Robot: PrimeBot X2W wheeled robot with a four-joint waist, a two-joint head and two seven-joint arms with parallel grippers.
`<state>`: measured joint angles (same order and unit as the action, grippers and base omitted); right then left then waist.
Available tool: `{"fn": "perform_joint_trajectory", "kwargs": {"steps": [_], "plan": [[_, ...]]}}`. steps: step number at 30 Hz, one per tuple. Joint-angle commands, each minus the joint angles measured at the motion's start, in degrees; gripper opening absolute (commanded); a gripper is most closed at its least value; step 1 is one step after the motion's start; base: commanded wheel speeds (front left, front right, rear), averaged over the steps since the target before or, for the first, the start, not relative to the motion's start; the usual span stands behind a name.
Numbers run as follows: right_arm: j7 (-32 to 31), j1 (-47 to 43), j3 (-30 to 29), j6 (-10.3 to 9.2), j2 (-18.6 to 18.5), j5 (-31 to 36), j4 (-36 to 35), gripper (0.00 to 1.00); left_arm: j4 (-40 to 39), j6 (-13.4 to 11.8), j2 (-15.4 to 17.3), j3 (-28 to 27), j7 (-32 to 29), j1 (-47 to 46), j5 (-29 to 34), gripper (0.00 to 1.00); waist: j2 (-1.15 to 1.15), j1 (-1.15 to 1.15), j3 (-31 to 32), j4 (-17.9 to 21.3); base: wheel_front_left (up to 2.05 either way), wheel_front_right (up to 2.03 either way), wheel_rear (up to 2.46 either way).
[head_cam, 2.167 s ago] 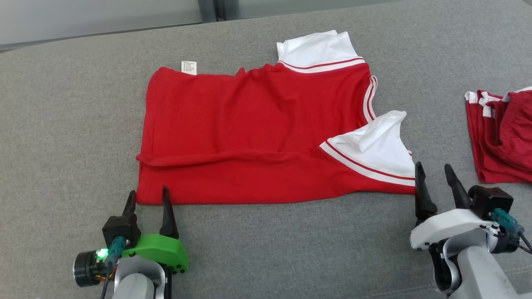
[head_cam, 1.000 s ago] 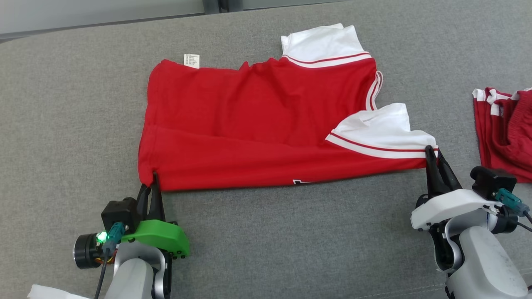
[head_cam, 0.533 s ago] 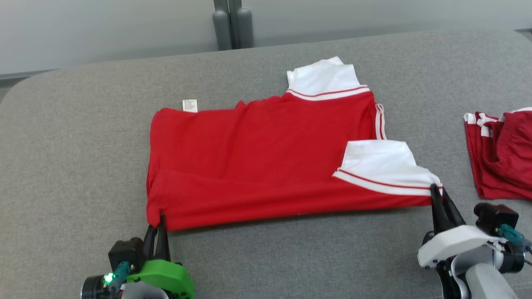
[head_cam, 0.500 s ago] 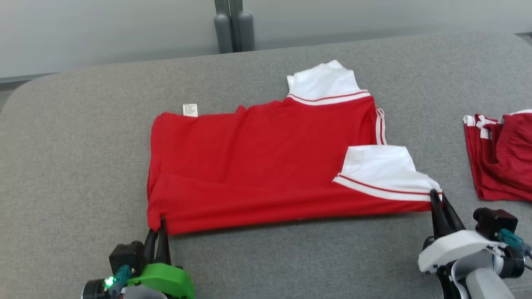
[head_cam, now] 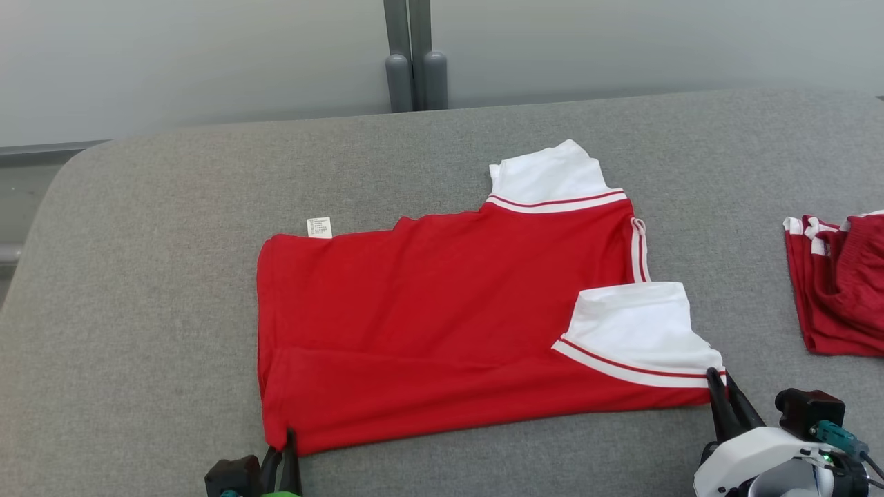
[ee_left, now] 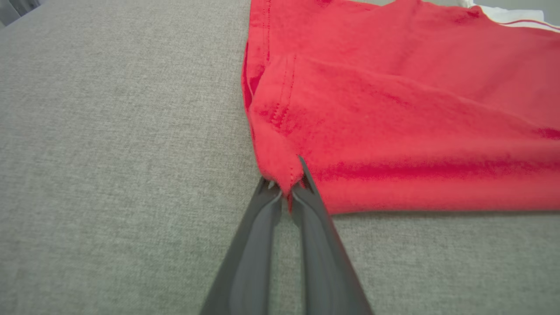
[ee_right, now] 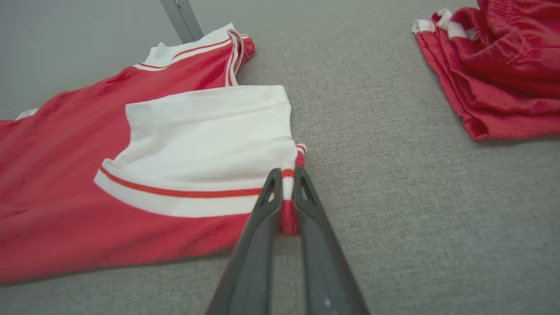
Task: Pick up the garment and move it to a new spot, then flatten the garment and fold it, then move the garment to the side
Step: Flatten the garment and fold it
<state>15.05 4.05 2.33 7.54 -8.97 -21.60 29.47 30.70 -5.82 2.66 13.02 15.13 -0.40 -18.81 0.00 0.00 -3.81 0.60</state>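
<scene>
While pinching the garment [head_cam: 442,324] at 2 near corners, has yet to fold it. Clamps the left gripper [ee_left: 286,183] tight on the hem corner, far left of the red pile [head_cam: 839,290]; clamps the right gripper [ee_right: 287,175] tight on the striped sleeve edge, nearer that pile. Leaves the garment spread mostly flat, well left of the pile. Likely past relocation, mid-flattening. Needs smoothing of 1 low ridge, then folding, then shifting aside.
</scene>
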Motion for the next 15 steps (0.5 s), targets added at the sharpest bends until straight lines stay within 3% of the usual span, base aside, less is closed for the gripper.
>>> {"fn": "perform_joint_trajectory", "kwargs": {"steps": [1, 2, 3, 9, 15], "plan": [[0.2, 0.0, 0.2, -0.11, -0.3, -0.5, 0.7, 0.13, 0.3, -0.6, 0.5, 0.0, 0.0, -0.3, -0.6, 0.84, 0.00, 0.00, -0.3, -0.1, 0.00, 0.00, 0.00], [0.2, 0.4, 0.3, -0.11, -0.2, -0.6, 1.0, 0.54, 0.4, -0.8, 0.5, 0.1, 0.0, -0.6, -0.6, 1.00, 0.00, 0.00, -0.5, -0.1, 0.00, 0.00, 0.00], [0.2, 0.9, 0.4, -0.10, -0.1, -0.6, 1.2, 1.00, 0.2, -1.1, 0.5, 0.0, 0.0, -1.0, -0.6, 1.00, 0.00, 0.00, -0.7, -0.1, 0.00, 0.00, 0.00], [0.2, 3.4, -0.9, -0.10, -0.1, 1.0, -1.2, 1.00, -1.8, -2.1, 0.4, -1.2, 0.0, -3.6, 0.1, 1.00, 0.00, 0.00, -2.5, -0.1, 0.00, 0.00, 0.00], [0.2, 8.3, -1.0, -0.10, 0.3, 2.8, -2.4, 1.00, -0.6, -0.4, 0.4, -3.2, 0.0, -11.3, 1.3, 1.00, 0.00, 0.00, -5.4, 0.1, 0.00, 0.00, 0.00]]}}
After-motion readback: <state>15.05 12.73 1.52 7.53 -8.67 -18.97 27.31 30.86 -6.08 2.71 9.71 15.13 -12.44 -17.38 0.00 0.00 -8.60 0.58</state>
